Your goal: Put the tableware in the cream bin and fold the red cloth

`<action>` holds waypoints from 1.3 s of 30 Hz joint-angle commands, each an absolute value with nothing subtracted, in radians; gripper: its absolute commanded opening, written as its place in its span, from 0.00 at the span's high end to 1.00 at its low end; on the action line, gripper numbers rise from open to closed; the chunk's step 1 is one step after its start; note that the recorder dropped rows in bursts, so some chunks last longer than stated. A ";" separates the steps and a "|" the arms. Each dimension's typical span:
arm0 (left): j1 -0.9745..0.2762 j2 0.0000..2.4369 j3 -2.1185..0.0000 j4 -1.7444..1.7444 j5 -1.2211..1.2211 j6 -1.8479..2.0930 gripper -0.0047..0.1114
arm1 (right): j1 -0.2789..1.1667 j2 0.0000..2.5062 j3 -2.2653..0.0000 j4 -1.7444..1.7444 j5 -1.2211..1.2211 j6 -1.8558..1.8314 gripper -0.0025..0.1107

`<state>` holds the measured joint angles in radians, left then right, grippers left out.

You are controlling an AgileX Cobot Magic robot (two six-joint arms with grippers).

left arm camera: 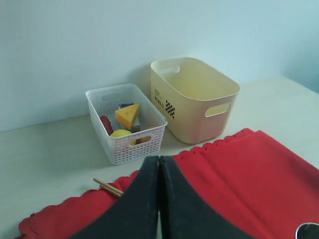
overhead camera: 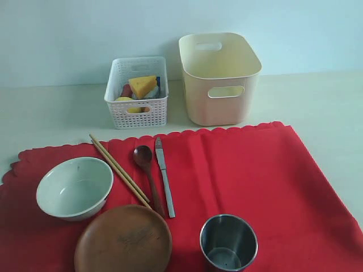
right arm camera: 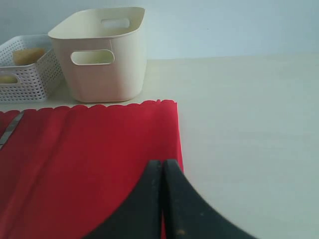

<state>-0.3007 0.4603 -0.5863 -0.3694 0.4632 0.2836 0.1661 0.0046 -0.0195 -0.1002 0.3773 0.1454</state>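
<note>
Red cloth [overhead camera: 255,175] lies flat on the bench on the camera side of the cream bin [overhead camera: 221,107]. Its scalloped edge stops just short of the bin's base, and all the tableware sits on it. Both my pincers are pressed shut with nothing in them: the left pincer [left arm camera: 159,199] and the right pincer [right arm camera: 163,199] each hang over the cloth, pointing toward the bin.

I judge that the first pick turns on side. The bowl [overhead camera: 74,187], chopsticks [overhead camera: 119,170], spoon [overhead camera: 148,175], knife [overhead camera: 165,178] and wooden plate [overhead camera: 122,241] all lie to the left of the bin, on my left arm's side. The steel cup [overhead camera: 228,242] stands upright almost straight out from the bin's front, nearer my right arm. The knife and spoon run lengthwise roughly toward the bin, while the chopsticks slant away to its left.

No tableware shows inside the bin. The white basket [overhead camera: 136,116] just left of the bin holds toy food, a cheese wedge [overhead camera: 142,85] on top.
</note>
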 commanded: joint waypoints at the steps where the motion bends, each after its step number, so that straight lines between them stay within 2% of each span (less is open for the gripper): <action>1: -0.299 0.314 -0.547 -0.430 0.422 0.287 0.95 | 0.162 0.000 -0.017 -0.105 0.362 0.144 0.98; 12: -0.299 0.167 -0.499 -0.430 0.393 0.285 0.95 | 0.162 0.000 -0.017 -0.105 0.362 0.144 0.98; 39: -0.299 0.159 -0.499 -0.430 0.424 0.285 0.95 | 0.162 0.000 -0.017 -0.105 0.362 0.144 0.98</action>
<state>-0.3007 0.1682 -0.5036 -0.4220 0.4203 0.2836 0.1661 0.0046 -0.0195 -0.1002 0.3773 0.1454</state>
